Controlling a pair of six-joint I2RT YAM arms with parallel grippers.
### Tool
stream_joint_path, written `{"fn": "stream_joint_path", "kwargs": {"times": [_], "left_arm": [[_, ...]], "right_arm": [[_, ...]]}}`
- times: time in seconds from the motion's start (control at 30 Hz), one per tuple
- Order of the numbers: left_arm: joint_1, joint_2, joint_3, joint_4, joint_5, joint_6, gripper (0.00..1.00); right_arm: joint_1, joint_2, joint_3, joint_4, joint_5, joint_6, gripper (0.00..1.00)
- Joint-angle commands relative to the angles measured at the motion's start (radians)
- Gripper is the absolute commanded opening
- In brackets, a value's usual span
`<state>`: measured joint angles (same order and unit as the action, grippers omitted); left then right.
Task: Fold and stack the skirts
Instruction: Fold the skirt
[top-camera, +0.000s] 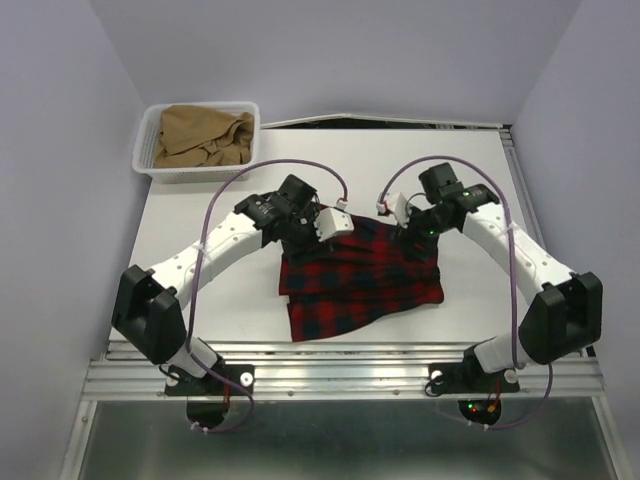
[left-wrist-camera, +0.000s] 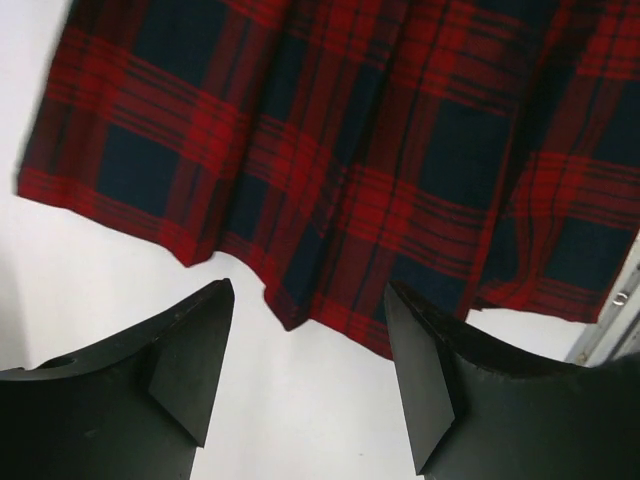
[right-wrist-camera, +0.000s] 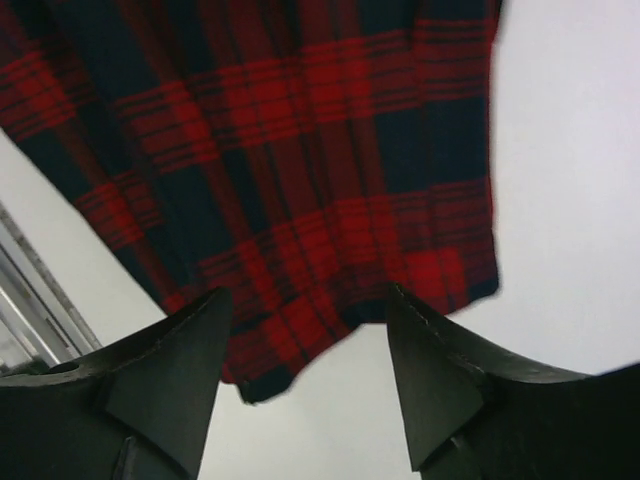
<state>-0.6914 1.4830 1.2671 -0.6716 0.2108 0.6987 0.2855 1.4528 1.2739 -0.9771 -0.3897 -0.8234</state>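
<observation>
The red-and-navy tartan skirt (top-camera: 360, 280) lies flat on the white table, between the two arms. My left gripper (top-camera: 322, 226) hovers over its far left corner, open and empty; in the left wrist view the skirt's edge (left-wrist-camera: 330, 190) lies just ahead of the spread fingers (left-wrist-camera: 190, 360). My right gripper (top-camera: 405, 218) hovers over the far right corner, open and empty; the plaid cloth (right-wrist-camera: 290, 170) lies just ahead of its fingers (right-wrist-camera: 440, 390). The tan-brown skirt (top-camera: 203, 136) lies crumpled in the basket.
A white mesh basket (top-camera: 150, 170) stands at the table's far left corner. A metal rail (top-camera: 340, 370) runs along the near edge by the arm bases. Grey walls close in the left, right and back.
</observation>
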Motion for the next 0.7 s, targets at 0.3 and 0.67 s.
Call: {"fn": "stream_joint_path", "kwargs": {"times": [0.3, 0.67], "left_arm": [[0.297, 0.175, 0.393, -0.074, 0.292, -0.209, 0.76], [0.359, 0.183, 0.38, -0.022, 0.308, -0.24, 0.76]], "right_arm": [[0.366, -0.005, -0.2, 0.245, 0.213, 0.106, 0.66], [0.435, 0.049, -0.214, 0.284, 0.265, 0.07, 0.6]]}}
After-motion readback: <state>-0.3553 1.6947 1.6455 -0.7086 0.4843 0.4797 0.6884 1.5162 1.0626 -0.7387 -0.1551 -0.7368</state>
